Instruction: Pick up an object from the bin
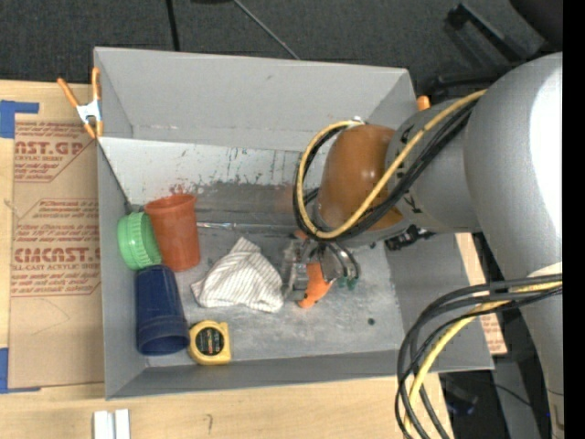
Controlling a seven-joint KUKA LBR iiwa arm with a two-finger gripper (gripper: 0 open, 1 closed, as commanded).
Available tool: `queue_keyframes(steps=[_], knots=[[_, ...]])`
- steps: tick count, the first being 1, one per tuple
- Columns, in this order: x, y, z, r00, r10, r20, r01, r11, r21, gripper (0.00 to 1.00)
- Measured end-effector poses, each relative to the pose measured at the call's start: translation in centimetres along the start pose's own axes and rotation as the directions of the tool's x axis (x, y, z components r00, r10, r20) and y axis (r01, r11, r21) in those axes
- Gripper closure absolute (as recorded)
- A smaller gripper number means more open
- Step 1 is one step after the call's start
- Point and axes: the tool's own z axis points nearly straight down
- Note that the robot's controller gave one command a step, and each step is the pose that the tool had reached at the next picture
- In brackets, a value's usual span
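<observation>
My gripper is low over the bin floor, right of centre, under the arm's orange cover. Directly beneath it lies a small orange piece with a green bit just to its right; whether the two belong together I cannot tell. A crumpled white cloth lies immediately left of the gripper, close to touching it.
An orange cup lies on its side at the left, with a green lid beside it. Below them are a dark blue cup and a yellow tape measure near the front wall. The arm covers the bin's right side.
</observation>
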Motion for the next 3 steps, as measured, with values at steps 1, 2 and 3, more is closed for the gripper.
queue_keyframes(steps=[1, 2, 3], knots=[[-0.4, 0.5, -4.6, 1.0, -0.031, -0.003, 0.031, 1.0, 0.001, 1.0], [-1.2, -0.1, -6.5, 0.999, -0.039, 0.005, 0.039, 0.999, 0.001, 1.0], [0.6, 0.2, -8.8, 0.999, -0.036, -0.002, 0.036, 0.999, 0.0, 1.0]])
